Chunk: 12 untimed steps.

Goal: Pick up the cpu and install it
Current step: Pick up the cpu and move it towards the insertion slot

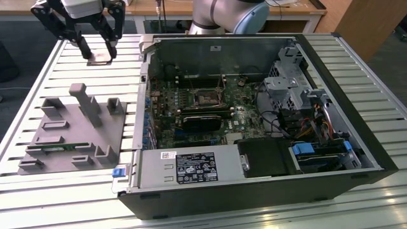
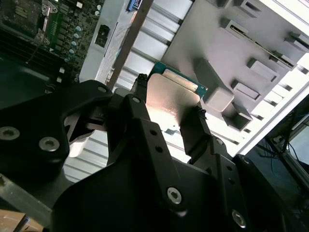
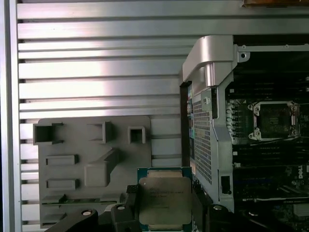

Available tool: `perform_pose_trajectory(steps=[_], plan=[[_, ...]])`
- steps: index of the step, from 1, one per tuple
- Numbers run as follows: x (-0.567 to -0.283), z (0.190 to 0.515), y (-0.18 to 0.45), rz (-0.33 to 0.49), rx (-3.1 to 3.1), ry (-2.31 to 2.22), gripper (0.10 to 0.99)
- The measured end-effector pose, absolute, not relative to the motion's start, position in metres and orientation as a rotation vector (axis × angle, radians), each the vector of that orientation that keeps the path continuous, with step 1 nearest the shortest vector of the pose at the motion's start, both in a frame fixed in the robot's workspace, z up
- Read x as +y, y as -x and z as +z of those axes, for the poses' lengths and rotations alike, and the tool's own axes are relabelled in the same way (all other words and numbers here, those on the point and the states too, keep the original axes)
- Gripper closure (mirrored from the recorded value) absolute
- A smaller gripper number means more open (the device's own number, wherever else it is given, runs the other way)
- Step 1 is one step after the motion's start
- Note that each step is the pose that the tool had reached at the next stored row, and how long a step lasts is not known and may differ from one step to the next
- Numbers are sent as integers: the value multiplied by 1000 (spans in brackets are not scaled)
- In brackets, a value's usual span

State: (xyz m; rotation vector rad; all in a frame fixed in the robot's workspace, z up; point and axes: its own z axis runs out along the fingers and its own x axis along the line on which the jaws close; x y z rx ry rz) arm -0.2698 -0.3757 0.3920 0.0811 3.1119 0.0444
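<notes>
A wide slatted metal table (image 1: 64,205) is carrying everything here, and the big black computer case (image 1: 254,200) is lying on it on its side with its side open, taking up most of the room. Inside the case the green motherboard (image 1: 168,129) is facing up, with the square socket (image 1: 208,98) sitting near its middle. Just beside the case, on the exterior view's left of it, a grey tray (image 1: 111,129) of moulded slots is resting on the slats, and a long green memory stick (image 1: 57,148) is lying in one slot. Beyond the tray, near the case's far corner, the black gripper (image 1: 99,53) is hanging over the slats. Its two fingers (image 2: 140,111) are pinching the cpu (image 2: 169,99) by opposite edges, silver face up, holding it off the table beside the case.
</notes>
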Motion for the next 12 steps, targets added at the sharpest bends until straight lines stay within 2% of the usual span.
perform_pose_trajectory(steps=[12], plan=[[-375,392,244,44,3112,-81,561]])
